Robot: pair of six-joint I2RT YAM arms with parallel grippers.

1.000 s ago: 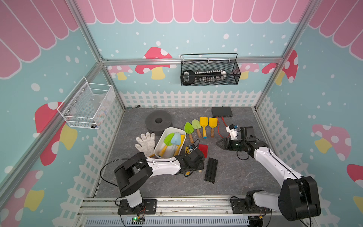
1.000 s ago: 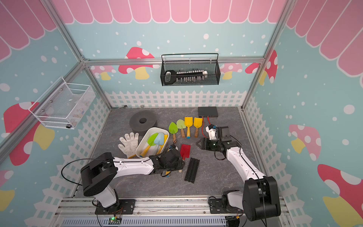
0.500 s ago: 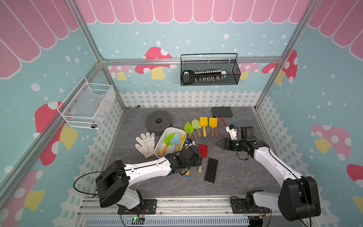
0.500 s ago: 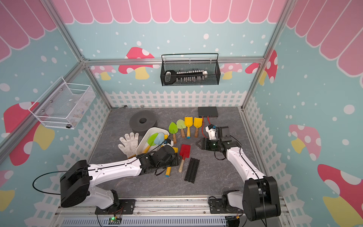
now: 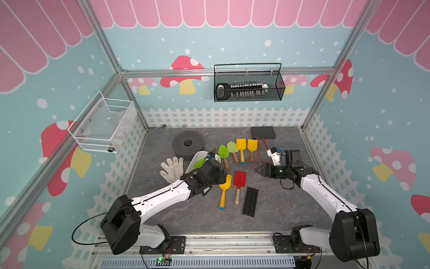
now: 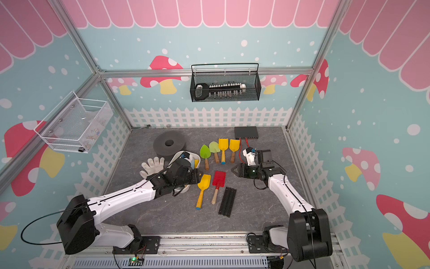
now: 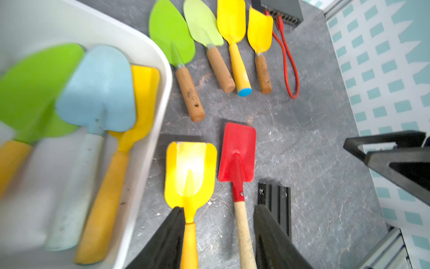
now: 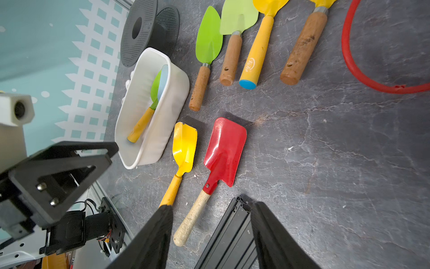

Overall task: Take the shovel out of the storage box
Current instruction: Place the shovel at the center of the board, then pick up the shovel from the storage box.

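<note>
Since a second before, my left arm had risen, and my left gripper (image 7: 218,208) had opened off the yellow shovel (image 5: 224,189). Its jaws now stood spread, the yellow handle just beside one finger and nothing pinched. That shovel lay flat on the tabletop, out of the storage box (image 8: 173,100), just beside the box's wall and parallel to the red shovel (image 5: 239,180), handle toward the front edge. I judged it was laid there to build a second row in front of the row of four shovels (image 5: 241,145) nearer the back edge, clear of the black rail (image 5: 250,201). A green shovel (image 7: 35,88), a blue shovel (image 7: 100,88) and an orange-handled shovel (image 7: 144,93) remained in the box. My left arm reached from the front edge toward the middle, wrist over the box's near end. My right gripper (image 5: 260,169) hovered with jaws apart and empty, elbow bent, pointing at the middle from the right-edge side of the red shovel, probably keeping clear.
</note>
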